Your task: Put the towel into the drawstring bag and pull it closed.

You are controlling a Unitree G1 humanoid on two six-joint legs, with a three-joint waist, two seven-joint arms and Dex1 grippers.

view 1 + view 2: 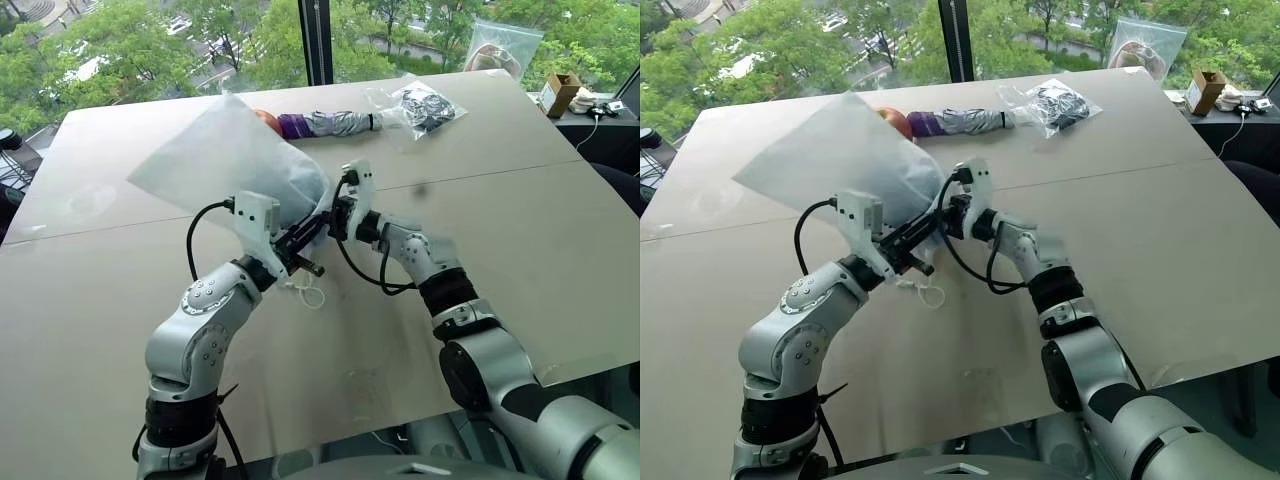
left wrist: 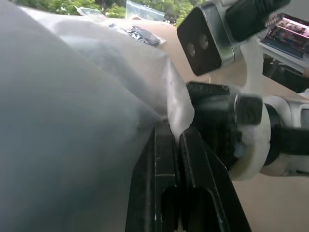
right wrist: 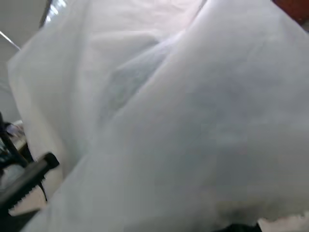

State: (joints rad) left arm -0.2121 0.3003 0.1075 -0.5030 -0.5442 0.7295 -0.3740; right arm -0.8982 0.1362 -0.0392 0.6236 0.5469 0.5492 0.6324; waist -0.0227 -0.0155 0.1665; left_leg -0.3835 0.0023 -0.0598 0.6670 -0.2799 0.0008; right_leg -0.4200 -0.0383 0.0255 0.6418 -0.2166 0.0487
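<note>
The left gripper and right gripper both pinch the thin white see-through cloth bag (held up off the table).

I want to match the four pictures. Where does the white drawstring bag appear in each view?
Left eye view: drawstring bag upper left of centre, lifted off the table.
Right eye view: bag upper left.
Left wrist view: bag across the left.
Right wrist view: bag across most.
Shared landmark: left claw at the bag's mouth.
</note>
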